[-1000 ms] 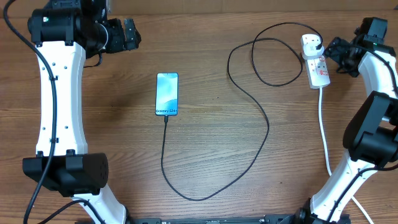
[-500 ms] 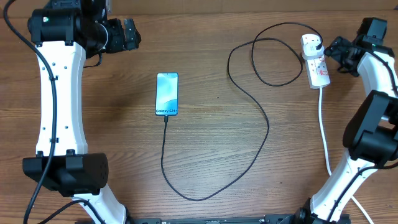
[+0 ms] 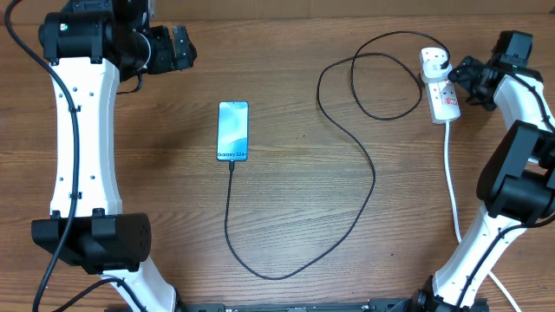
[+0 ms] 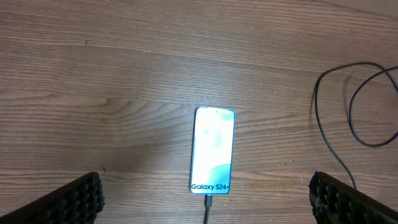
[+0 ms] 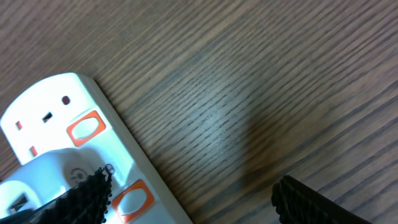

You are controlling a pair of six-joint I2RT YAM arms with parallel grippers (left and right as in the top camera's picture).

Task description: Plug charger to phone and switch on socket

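Socket (image 3: 443, 90) just beside wide right gripper (image 3: 461, 76)

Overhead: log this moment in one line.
cable: in phone | socket: switch unclear | left pincer: open, away | right pincer: open by socket

1 phone (image 3: 232, 131); 1 charger (image 3: 374, 173); 1 socket (image 3: 442, 91), with 2 orange switches (image 5: 86, 129) visible in the right wrist view; 1 white cord (image 3: 453, 182); 2 robot arms (image 3: 82, 130); 1 table (image 3: 295, 225).
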